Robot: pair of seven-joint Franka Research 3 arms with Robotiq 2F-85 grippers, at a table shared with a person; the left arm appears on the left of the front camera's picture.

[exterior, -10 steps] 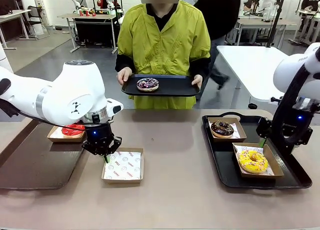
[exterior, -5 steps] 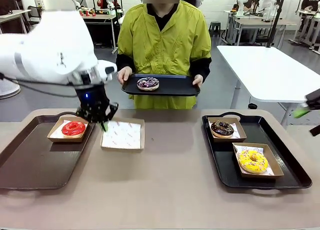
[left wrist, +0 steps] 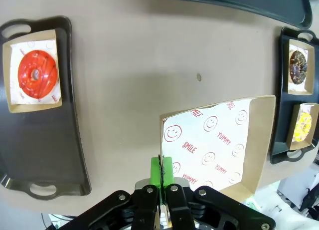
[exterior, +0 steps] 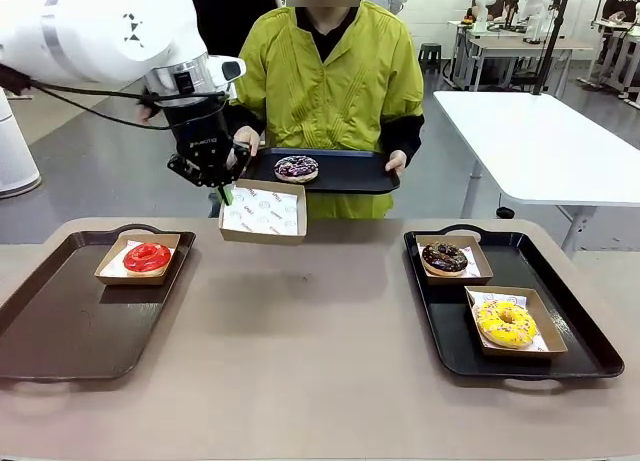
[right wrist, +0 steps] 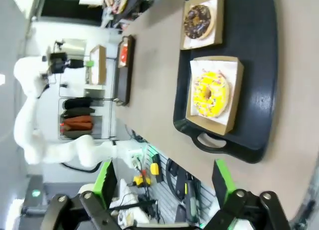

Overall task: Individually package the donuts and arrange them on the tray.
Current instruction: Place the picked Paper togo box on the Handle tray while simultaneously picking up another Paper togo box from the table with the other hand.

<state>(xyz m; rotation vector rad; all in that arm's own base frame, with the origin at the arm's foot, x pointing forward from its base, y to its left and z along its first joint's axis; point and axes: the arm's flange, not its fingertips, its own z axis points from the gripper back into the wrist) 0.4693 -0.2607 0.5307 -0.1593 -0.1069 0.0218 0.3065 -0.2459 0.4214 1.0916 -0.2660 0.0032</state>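
Note:
My left gripper (exterior: 226,190) is raised over the table's far edge, shut on the rim of an empty paper-lined cardboard box (exterior: 263,211). The box hangs just below the black tray (exterior: 350,171) the person holds, which carries the purple donut (exterior: 296,167). The left wrist view shows the green pads (left wrist: 162,171) pinching the box (left wrist: 214,140) edge. The red donut (exterior: 147,257) lies boxed on the left tray (exterior: 70,321). The chocolate donut (exterior: 445,257) and yellow donut (exterior: 506,322) sit boxed on the right tray (exterior: 590,353). My right gripper (right wrist: 163,185) is open, raised off to the side beyond the right tray.
The person stands at the far side, both hands on their tray. The brown table between the two trays is bare. A white table (exterior: 540,141) stands behind on the right.
My left gripper has carried the empty box up off the table and away toward the person's tray. The right arm has left the front view.

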